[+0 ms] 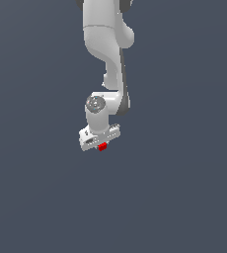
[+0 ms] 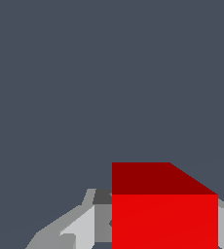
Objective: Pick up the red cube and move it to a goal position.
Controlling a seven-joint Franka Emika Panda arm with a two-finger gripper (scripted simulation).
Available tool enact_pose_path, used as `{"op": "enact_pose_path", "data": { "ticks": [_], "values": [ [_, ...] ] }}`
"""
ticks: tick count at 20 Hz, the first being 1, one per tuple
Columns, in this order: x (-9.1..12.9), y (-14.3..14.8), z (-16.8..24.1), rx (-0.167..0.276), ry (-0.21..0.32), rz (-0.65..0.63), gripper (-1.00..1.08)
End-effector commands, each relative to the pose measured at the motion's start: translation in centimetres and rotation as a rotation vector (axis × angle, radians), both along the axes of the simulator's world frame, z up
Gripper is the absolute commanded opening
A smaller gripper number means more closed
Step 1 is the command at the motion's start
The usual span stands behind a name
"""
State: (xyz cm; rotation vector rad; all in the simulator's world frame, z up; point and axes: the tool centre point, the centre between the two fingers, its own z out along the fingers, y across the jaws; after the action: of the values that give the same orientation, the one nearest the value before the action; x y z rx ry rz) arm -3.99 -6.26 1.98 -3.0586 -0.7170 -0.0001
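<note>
A white robot arm reaches down from the far edge of the exterior view toward a plain, dark grey-blue surface. At its tip, the pincer [image 1: 99, 143] points downward. A tiny bright red cube [image 1: 102, 147] peeks out just beneath the pincer's white body, slightly toward the exterior view's right of its centre.

In the wrist view, the red cube [image 2: 164, 219] fills the near part of the picture, very close to the camera, with pale grey finger parts [image 2: 80, 228] showing on either side of it. The pincer appears closed narrowly around the cube, holding it, though the contact faces themselves are hidden.

No goal marker is visible in either view, so how much of the move remains cannot be judged. Whether the cube is lifted clear of the surface is also unclear, as no shadow shows.

The main risk from here is the cube slipping out. It looks very small against the pincer, and it seems to sit off-centre, so a quick swing or a loosened grip could let it twist free and drop.
</note>
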Motion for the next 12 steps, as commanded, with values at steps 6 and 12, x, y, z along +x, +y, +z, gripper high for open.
{"op": "enact_pose_path", "data": {
  "ticks": [6, 12],
  "values": [
    [0.00, 0.00, 0.02, 0.000, 0.000, -0.001, -1.00],
    [0.19, -0.02, 0.43, 0.000, 0.000, -0.001, -1.00]
  ]
}}
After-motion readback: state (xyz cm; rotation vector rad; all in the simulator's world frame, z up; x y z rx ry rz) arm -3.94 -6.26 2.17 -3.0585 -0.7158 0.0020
